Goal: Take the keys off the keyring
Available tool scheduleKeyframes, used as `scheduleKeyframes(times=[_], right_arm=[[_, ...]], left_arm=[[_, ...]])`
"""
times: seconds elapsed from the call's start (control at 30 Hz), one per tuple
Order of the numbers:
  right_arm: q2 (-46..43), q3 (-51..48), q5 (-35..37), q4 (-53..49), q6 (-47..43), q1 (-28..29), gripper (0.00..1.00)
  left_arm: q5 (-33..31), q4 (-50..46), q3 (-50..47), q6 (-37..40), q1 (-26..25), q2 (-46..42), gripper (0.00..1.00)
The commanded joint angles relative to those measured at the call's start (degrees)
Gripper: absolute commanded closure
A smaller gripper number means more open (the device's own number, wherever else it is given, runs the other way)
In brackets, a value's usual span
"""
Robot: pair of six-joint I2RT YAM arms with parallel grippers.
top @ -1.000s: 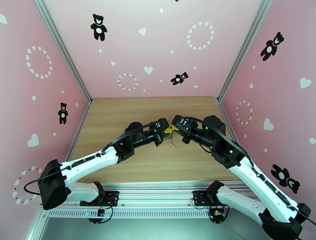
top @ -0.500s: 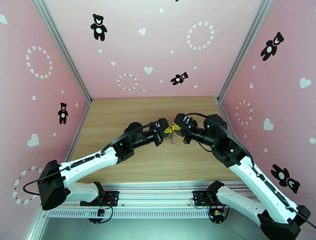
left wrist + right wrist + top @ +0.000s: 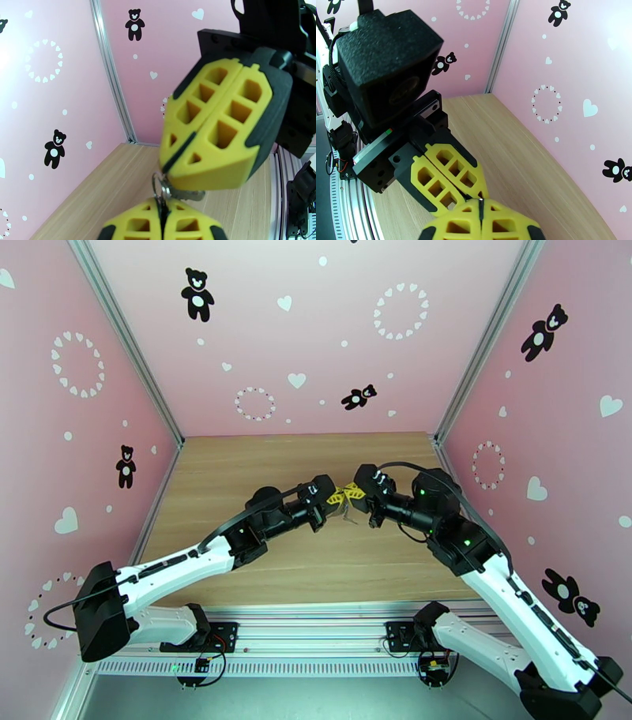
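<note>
Above the middle of the pale wooden surface (image 3: pixel 300 461), the yellow-fingered left gripper (image 3: pixel 162 200) and right gripper (image 3: pixel 166 172) met tip to tip, both pinched shut. At the lower centre of the left wrist view, the left one clamped the small metal keyring (image 3: pixel 157 185), with a short grey metal key (image 3: pixel 190 194) jutting sideways just under the right one. I judged the working-free step was in hand, and that next the grippers would need drawing apart. I couldn't tell whether the right gripper truly held a key, or where the second key was.
</note>
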Motion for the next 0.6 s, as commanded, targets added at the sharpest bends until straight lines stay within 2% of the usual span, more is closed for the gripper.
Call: scheduleKeyframes(times=[0.0,0.57], right_arm=[[-0.8,0.6,-5.6,-4.6,0.4,-0.3,1.0],[1.2,0.2,-9.6,-8.3,-1.6,-0.3,1.0]], left_arm=[[-8.1,5.8,0.1,-2.5,1.8,-2.5,1.0],[-14.6,13.8,0.8,-8.7,1.8,-2.0,1.0]])
